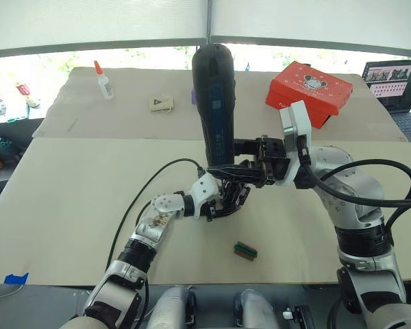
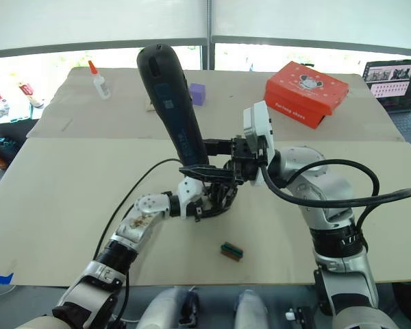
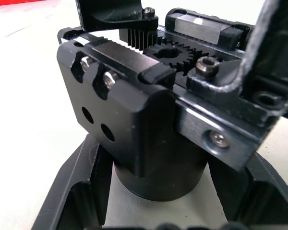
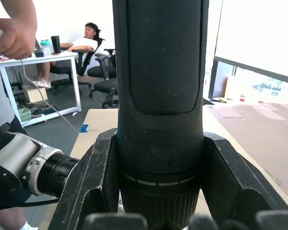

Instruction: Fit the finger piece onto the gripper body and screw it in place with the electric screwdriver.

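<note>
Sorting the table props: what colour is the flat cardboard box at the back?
Red flat cardboard box, clearest in the right eye view.

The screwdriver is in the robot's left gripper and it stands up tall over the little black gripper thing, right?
Not quite. The electric screwdriver is clamped in the right gripper, not the left; the right wrist view shows the fingers on both sides of it. It does stand up tall over the gripper body, which the left gripper holds.

Bright windows (image 1: 123, 20) behind beige table (image 1: 68, 205); office chairs (image 4: 105, 72), white desk (image 4: 38, 60).
</note>
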### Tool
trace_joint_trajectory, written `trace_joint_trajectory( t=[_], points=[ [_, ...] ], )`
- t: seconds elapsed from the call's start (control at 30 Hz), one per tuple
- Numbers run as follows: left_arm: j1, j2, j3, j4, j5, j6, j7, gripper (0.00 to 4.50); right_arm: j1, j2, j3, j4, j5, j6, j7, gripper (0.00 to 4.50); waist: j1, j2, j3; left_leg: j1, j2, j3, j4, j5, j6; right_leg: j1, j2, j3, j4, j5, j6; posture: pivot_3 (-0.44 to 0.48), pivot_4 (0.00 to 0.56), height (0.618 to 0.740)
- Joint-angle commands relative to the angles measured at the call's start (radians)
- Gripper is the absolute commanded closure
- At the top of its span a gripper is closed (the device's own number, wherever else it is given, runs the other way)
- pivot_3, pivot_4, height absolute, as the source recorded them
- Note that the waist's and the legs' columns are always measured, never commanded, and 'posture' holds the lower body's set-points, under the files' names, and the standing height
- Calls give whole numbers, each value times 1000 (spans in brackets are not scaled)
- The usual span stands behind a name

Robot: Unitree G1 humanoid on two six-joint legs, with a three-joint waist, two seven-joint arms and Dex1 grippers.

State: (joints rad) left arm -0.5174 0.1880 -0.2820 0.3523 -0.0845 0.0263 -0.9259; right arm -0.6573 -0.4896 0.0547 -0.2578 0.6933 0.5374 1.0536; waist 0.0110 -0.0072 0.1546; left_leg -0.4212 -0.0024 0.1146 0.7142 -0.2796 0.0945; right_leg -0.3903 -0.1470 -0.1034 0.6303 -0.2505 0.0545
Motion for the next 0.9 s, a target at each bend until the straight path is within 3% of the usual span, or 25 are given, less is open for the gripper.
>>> trace_joint_trajectory(
  t=[0.03,0.9],
  points=[
    [-5,-7,10,-29,-17,-11,2,2166,-36,9,-53,-55,67,21,-27,2561,0,0,0,0,0,0,0,0,0,0,0,0,0,0,0,0,150,740],
    [-2,-4,9,-33,-16,-12,1,2166,-22,8,-39,-46,6,-49,7,2561,0,0,0,0,0,0,0,0,0,0,0,0,0,0,0,0,150,740]
  ],
)
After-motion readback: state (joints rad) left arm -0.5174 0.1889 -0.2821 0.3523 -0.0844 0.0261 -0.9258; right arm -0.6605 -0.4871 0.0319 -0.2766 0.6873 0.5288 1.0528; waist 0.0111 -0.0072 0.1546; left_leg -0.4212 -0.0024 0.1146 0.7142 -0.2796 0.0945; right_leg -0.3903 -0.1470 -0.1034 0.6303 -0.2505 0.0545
